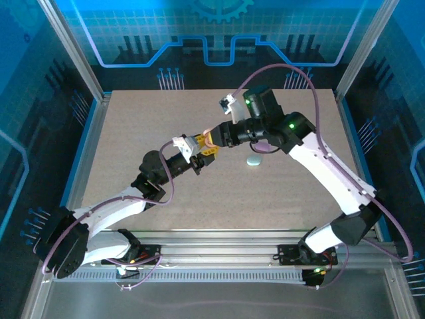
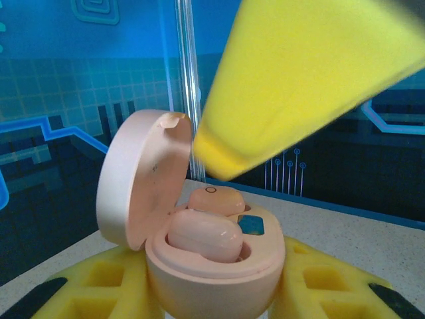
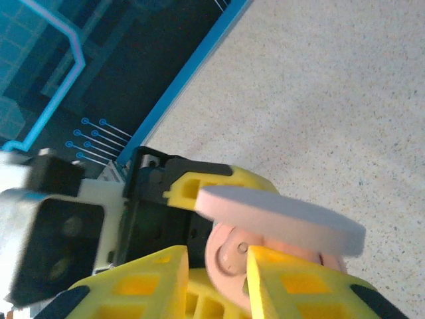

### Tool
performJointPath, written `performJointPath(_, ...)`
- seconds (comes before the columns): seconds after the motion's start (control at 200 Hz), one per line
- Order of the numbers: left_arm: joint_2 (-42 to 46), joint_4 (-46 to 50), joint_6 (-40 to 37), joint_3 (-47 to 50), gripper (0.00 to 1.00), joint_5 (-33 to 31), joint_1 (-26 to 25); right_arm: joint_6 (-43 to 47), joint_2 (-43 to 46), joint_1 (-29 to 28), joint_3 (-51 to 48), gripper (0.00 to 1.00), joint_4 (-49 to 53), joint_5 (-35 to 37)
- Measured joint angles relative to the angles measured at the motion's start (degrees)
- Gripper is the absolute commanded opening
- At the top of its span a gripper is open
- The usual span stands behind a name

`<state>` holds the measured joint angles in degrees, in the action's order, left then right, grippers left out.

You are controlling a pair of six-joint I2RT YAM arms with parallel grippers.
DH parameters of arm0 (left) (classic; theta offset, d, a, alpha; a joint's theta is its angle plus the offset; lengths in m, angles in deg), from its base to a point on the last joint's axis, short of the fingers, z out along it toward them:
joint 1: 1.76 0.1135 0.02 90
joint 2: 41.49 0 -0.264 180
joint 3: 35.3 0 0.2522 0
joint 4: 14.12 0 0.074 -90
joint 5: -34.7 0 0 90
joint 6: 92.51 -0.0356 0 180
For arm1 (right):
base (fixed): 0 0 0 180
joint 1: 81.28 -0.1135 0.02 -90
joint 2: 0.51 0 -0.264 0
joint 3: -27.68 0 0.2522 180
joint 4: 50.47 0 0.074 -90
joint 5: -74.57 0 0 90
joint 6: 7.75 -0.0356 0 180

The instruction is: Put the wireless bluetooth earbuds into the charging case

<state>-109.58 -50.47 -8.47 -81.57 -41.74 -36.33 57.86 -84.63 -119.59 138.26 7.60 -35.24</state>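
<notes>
The pale pink charging case (image 2: 212, 279) stands open with its lid (image 2: 143, 179) swung up to the left. My left gripper (image 2: 216, 296) is shut on its base, a yellow finger (image 2: 113, 279) on each side. Two pink earbuds lie in the case: the near one (image 2: 206, 234) rests high and slanted in its well, and the far one (image 2: 216, 198) sits behind it. A yellow fingertip (image 2: 299, 73) of my right gripper hangs just above the case. From the right wrist, the right gripper (image 3: 216, 266) is open over the case (image 3: 229, 256), under the lid (image 3: 279, 219). Both grippers (image 1: 197, 151) (image 1: 211, 141) meet mid-table.
A mint green oval case (image 1: 254, 160) lies shut on the tabletop just right of the two grippers. The beige table (image 1: 146, 119) is ringed by a metal frame and blue patterned walls.
</notes>
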Motion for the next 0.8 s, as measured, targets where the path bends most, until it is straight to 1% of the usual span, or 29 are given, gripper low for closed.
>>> performJointPath(0.115, 0.0, -0.02, 0.0, 0.0, 0.31, 0.26, 0.0, 0.55, 5.03, 0.02, -2.12, 0.35, -1.77, 1.75)
performJointPath(0.17, 0.0, 0.0, 0.0, 0.0, 0.31, 0.61, -0.02, 0.59, 7.37, 0.2, -3.13, 0.41, -2.51, 2.91)
performJointPath(0.22, 0.0, -0.02, -0.02, 0.0, 0.31, 1.11, -0.02, 0.37, 8.83, 0.74, -3.58, 0.43, -3.06, 3.5)
performJointPath(0.265, 0.0, 0.0, -0.02, 0.0, 0.31, 1.79, -0.02, 0.04, 9.49, 1.55, -3.82, 0.45, -3.72, 3.85)
performJointPath(0.315, 0.0, 0.0, 0.0, 0.0, 0.31, 2.62, -0.02, -1.09, 9.49, 3.1, -3.87, 0.5, -4.15, 3.87)
performJointPath(0.4, 0.0, 0.0, 0.0, 0.0, 0.31, 4.02, -0.02, -2.4, 7.76, 6.16, -3.69, 0.53, -4.98, 1.97)
performJointPath(0.5, 0.0, 0.02, 0.04, 0.0, 0.31, 5.53, -0.02, -4.15, 2.75, 8.68, -1.62, 0.56, -4.5, -1.4)
performJointPath(0.66, 0.0, 0.02, 0.11, 0.0, 0.31, 6.67, -0.09, -4.55, -4.96, 9.11, 2.08, 0.57, -2.14, -6.51)
performJointPath(0.795, 0.0, 0.02, 0.66, 0.0, 0.31, 6.67, -0.11, -4.31, -6.21, 9.11, 1.79, 0.58, -0.11, -10.56)
